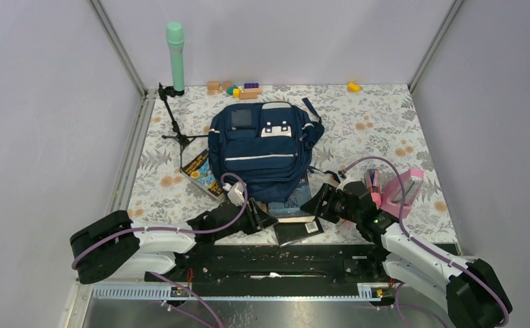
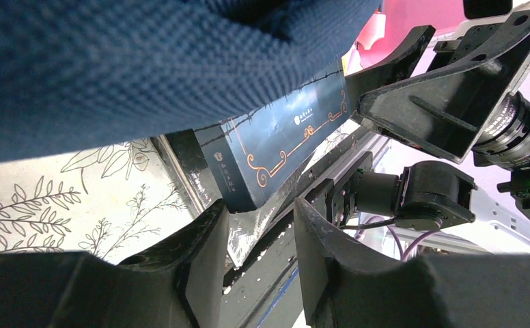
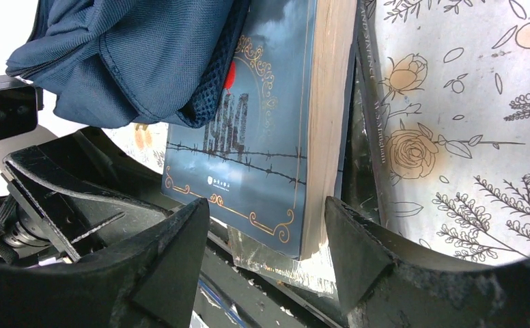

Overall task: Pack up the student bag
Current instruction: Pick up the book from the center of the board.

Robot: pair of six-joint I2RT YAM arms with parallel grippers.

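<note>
1. Table (image 1: 385, 130): bag (image 1: 266, 154) lying flat in the middle, front pocket up.
2. Bag's near edge draped over a dark book (image 3: 248, 150); loading step in hand, judging by the book only partly under the fabric.
3. Next, probably: fabric lifted clear, book pushed farther in.
4. Right gripper (image 3: 266, 208): jaws wide, flanking the book's near end, not closed on it.
5. Left gripper (image 2: 259, 212): jaws narrow at the book's corner; gripped or not, cannot tell.
6. Wrist views only: barbed-wire cover, clear film (image 2: 248, 236) beneath. Top view only: whole bag, both grippers at its near edge.
</note>
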